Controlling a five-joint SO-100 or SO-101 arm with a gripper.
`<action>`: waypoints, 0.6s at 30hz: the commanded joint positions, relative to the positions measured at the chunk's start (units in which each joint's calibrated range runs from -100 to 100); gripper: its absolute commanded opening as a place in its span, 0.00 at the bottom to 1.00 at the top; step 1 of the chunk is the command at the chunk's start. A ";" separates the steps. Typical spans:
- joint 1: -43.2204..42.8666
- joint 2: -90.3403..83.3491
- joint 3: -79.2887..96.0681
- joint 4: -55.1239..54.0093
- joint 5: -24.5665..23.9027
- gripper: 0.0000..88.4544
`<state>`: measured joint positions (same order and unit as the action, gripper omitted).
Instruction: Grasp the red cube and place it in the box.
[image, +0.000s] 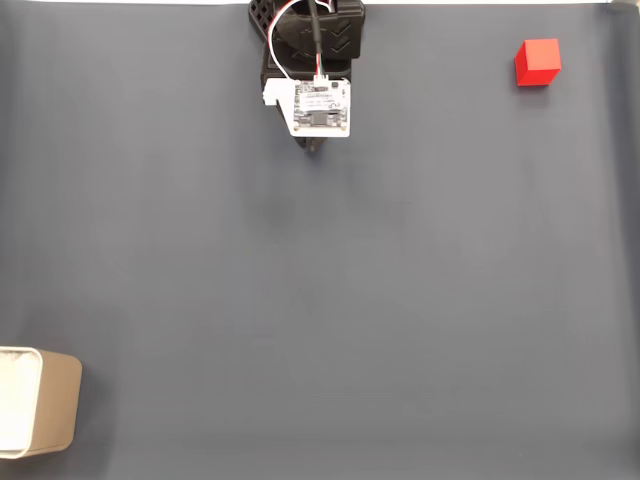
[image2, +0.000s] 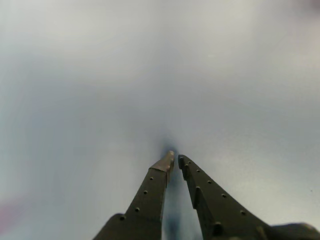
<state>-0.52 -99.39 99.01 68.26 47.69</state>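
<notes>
The red cube (image: 537, 62) rests on the grey mat near the top right corner of the fixed view. The box (image: 40, 402), tan-sided with a white inside, stands at the bottom left edge, partly cut off. At top centre the arm hangs over the mat, and a white circuit board on its wrist covers most of my gripper (image: 314, 145), far from both cube and box. In the wrist view my gripper (image2: 175, 159) is shut, its dark fingertips nearly touching with nothing between them, close above the blurred grey mat.
A plain grey mat (image: 320, 300) covers the whole table. Its top edge meets a white strip (image: 120, 2) behind the arm's base.
</notes>
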 joint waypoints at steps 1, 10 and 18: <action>0.59 -0.52 0.81 -6.13 0.05 0.00; 1.30 -0.35 0.54 -18.59 0.05 0.00; 1.51 2.77 -5.12 -22.36 0.29 0.00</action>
<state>0.89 -98.52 97.56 47.65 47.94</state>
